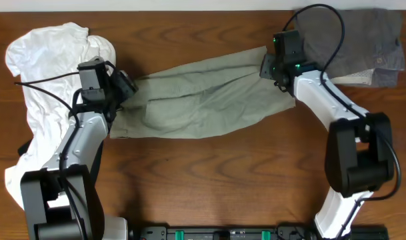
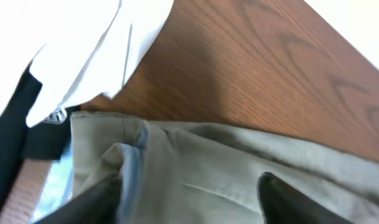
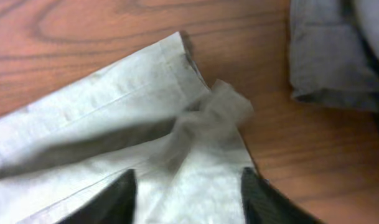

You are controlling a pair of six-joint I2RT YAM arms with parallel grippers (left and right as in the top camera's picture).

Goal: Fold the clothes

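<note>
Left arm (image 1: pixel 83 137) stretched forward, left fingers (image 2: pixel 93 204) spread, right arm (image 1: pixel 323 97) likewise (right fingers (image 3: pixel 114 200) parted too)

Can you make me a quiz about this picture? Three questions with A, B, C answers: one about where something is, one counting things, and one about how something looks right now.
1. Where is the white T-shirt?
A) beside the left arm
B) in the middle of the table
C) on the floor

2. How many robot arms reach over the table?
A) one
B) two
C) four

3. How are the khaki shorts lying?
A) folded into a square
B) rolled into a ball
C) stretched out long

Answers:
1 A: it is heaped on the left arm's side of the table.
2 B: there is the left arm and the right arm.
3 C: they reach from the left gripper to the right gripper.
</note>
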